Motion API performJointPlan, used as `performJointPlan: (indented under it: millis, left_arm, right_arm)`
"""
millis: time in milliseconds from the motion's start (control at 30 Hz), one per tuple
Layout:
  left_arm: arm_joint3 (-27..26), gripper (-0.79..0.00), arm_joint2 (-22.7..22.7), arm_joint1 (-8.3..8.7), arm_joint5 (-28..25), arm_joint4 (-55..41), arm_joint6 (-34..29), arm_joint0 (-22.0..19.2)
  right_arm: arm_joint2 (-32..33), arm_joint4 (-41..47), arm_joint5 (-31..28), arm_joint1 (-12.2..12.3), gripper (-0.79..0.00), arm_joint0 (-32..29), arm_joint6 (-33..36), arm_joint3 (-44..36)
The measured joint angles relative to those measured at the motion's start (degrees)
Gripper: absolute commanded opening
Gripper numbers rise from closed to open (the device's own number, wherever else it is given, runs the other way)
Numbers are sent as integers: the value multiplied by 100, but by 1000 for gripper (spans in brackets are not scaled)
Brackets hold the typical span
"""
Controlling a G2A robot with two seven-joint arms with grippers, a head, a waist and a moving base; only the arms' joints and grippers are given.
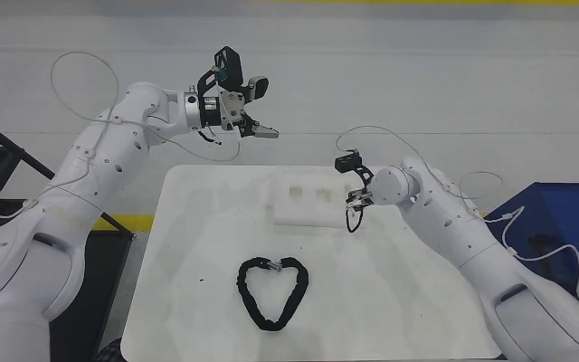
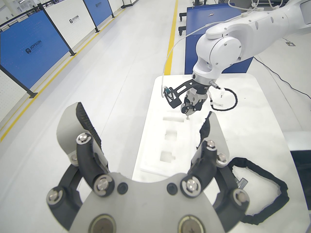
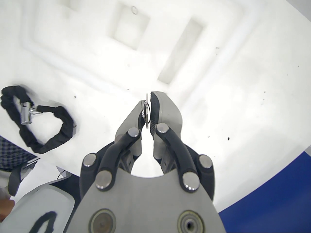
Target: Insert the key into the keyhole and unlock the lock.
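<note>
A black fabric-covered chain lock (image 1: 271,291) lies in a heart-shaped loop on the white table (image 1: 407,299), its silver lock body (image 3: 25,113) at the top of the loop. My right gripper (image 3: 146,106) is shut on a thin silver key (image 3: 147,112) with a ring, held edge-on just above the right end of the white foam tray (image 1: 308,201). From the left wrist view the key tip (image 2: 187,116) points down under that gripper. My left gripper (image 2: 145,124) hangs open and empty, raised beyond the table's far left corner (image 1: 262,131).
The foam tray (image 3: 73,56) has three rectangular recesses; a small ring (image 3: 134,10) lies in the middle one. A blue cabinet (image 1: 543,226) stands off the table's right side. Blue barrier panels (image 2: 31,47) line the floor behind.
</note>
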Motion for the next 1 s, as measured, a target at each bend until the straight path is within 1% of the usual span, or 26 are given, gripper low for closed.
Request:
performJointPlan:
  millis: [133, 267, 467, 567, 700, 867, 1000]
  left_arm:
    - [0, 0, 0, 0, 0, 0, 0, 0]
    - [0, 0, 0, 0, 0, 0, 0, 0]
    - [0, 0, 0, 0, 0, 0, 0, 0]
    - [0, 0, 0, 0, 0, 0, 0, 0]
    - [0, 0, 0, 0, 0, 0, 0, 0]
    - [0, 0, 0, 0, 0, 0, 0, 0]
    - [0, 0, 0, 0, 0, 0, 0, 0]
  right_arm:
    - [566, 159, -290, 267, -785, -383, 107, -850]
    - [1247, 318, -570, 541, -785, -939, 145, -1869]
    - [2112, 630, -797, 809, -785, -1644, 229, -3032]
    - [2475, 840, -919, 895, -785, -1921, 175, -3420]
    - [2912, 1246, -1130, 979, -785, -2239, 26, -3718]
    - [3494, 1744, -1224, 1066, -785, -2759, -452, -3963]
    - [3764, 2154, -1315, 1105, -785, -3138, -671, -4127]
